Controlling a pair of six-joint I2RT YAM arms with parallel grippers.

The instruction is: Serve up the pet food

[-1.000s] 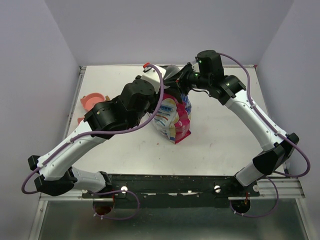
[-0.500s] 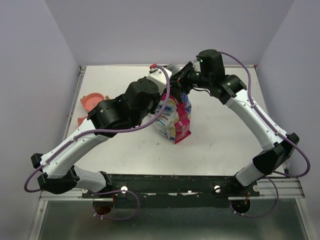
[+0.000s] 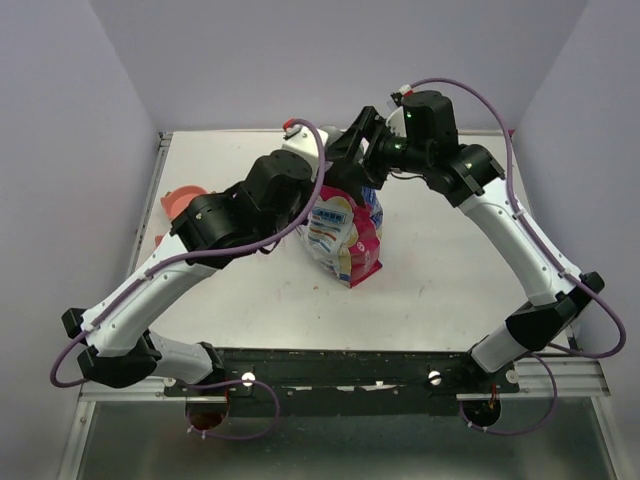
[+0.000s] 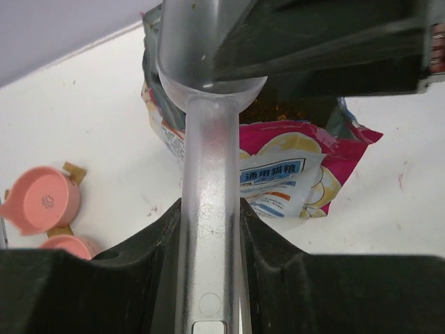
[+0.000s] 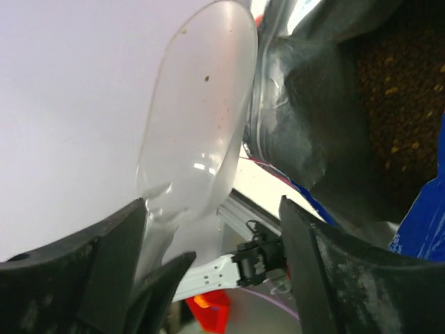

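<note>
At the far left of your table (image 3: pixel 450 280) sit two pink bowls (image 4: pixel 38 202), close together near the left edge and well apart from everything else.

Next comes your left gripper (image 4: pixel 211 216). Its jaws are clamped on the flat handle of a clear plastic scoop (image 4: pixel 208 160), one finger pressed on each side. The handle runs straight out from the wrist, and the scoop's cup sits at the far end, raised just beside the open mouth of the bag (image 4: pixel 278 174). In the right wrist view you can see a couple of dark specks on the cup's wall.

The bag is glossy pink, white and blue, and it rests on the middle of the table with its open top toward the far side. The pet food (image 5: pixel 396 83) is inside it, a brown granular heap visible through the opening. It also shows in the left wrist view, just behind the printed front panel.

On the right, your right gripper (image 5: pixel 212 209) hovers at the bag's mouth, close to the scoop's cup. Its jaws stand wide apart, and the bag's crumpled dark lining and the cup are both visible beyond the gap.
</note>
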